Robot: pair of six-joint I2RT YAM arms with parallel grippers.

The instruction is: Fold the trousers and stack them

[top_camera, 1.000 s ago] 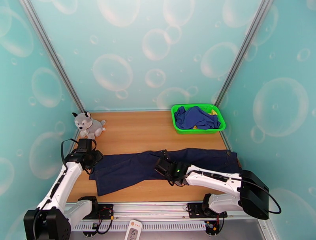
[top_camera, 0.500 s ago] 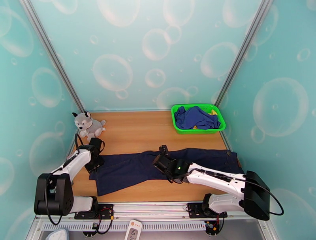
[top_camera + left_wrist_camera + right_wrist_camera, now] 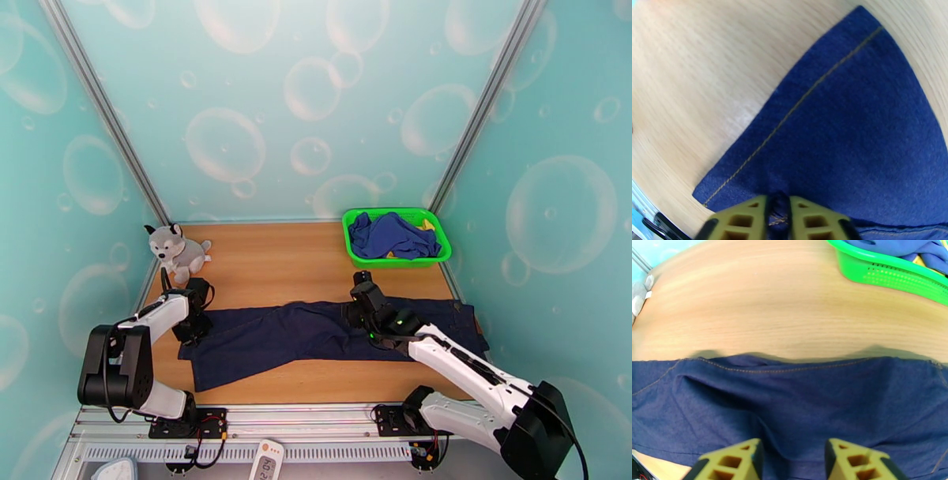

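Note:
The dark navy trousers [image 3: 316, 335] lie spread lengthwise across the near half of the table, legs to the left and waist to the right. My left gripper [image 3: 192, 325] is down at the far left leg end. In the left wrist view its fingers [image 3: 807, 219] stand nearly together with a small fold of the trousers [image 3: 853, 130] pinched in my left gripper [image 3: 779, 215]. My right gripper [image 3: 361, 290] hovers at the far edge of the trousers, right of centre. In the right wrist view my right gripper [image 3: 792, 463] is open above the trousers [image 3: 790, 402], holding nothing.
A green basket [image 3: 395, 259] with a royal-blue garment [image 3: 391, 234] stands at the back right, and the basket's wall [image 3: 888, 279] is close ahead of the right wrist. A grey plush husky [image 3: 175, 249] sits at the back left, just beyond the left gripper.
My left arm has folded lower and its gripper has closed on the leg end. The right gripper has opened and moved right and toward the back, from the trousers' middle to their far edge.

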